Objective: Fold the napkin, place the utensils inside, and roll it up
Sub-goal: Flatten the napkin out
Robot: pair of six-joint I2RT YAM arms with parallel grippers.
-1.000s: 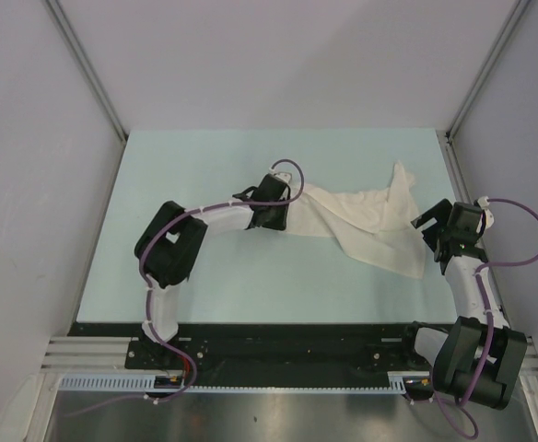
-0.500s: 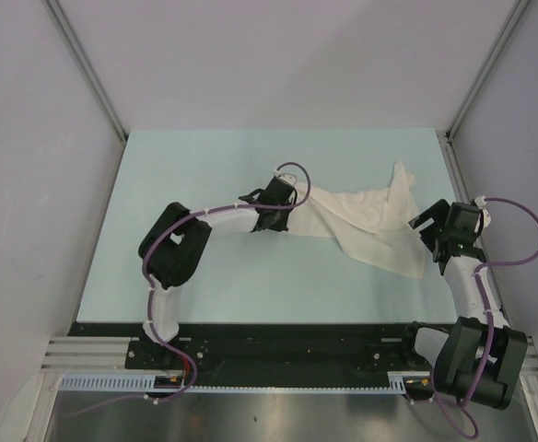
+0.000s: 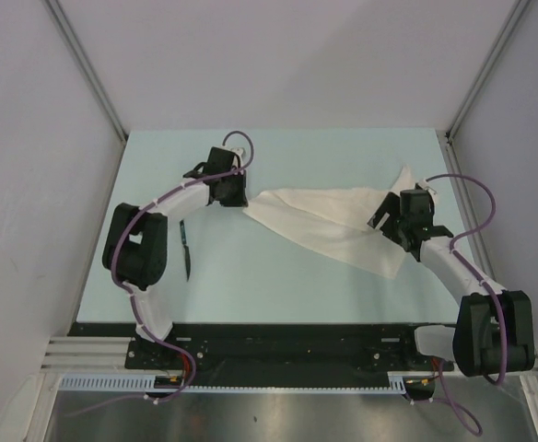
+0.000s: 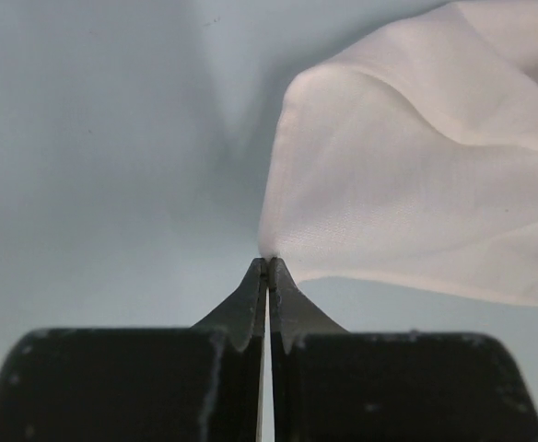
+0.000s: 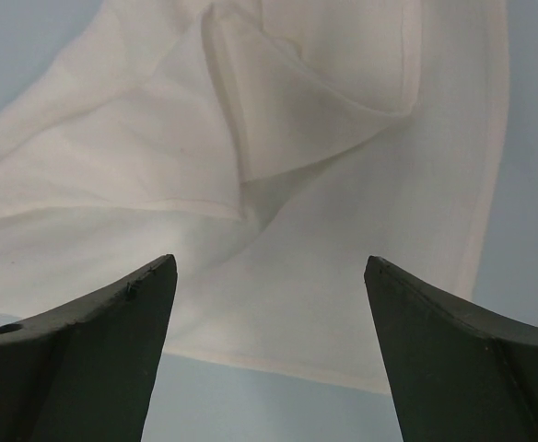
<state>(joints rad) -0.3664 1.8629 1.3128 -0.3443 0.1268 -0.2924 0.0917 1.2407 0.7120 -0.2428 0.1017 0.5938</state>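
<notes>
The white napkin (image 3: 329, 221) lies rumpled and stretched across the middle right of the light blue table (image 3: 278, 276). My left gripper (image 3: 241, 198) is shut on the napkin's left corner; in the left wrist view the jaws (image 4: 267, 264) pinch the cloth's tip (image 4: 407, 175). My right gripper (image 3: 387, 221) is open just above the napkin's right part, and cloth folds (image 5: 324, 166) fill the view between its fingers (image 5: 269, 262). The slim dark knife (image 3: 186, 249) lies on the table to the left, beside the left arm.
Grey walls close in the table on the left, back and right. A black rail (image 3: 287, 336) runs along the near edge by the arm bases. A raised napkin corner (image 3: 403, 175) points toward the back right.
My left gripper has moved left and back, pulling the napkin's corner with it and stretching the cloth. The knife now shows. My right gripper has moved left over the napkin.
</notes>
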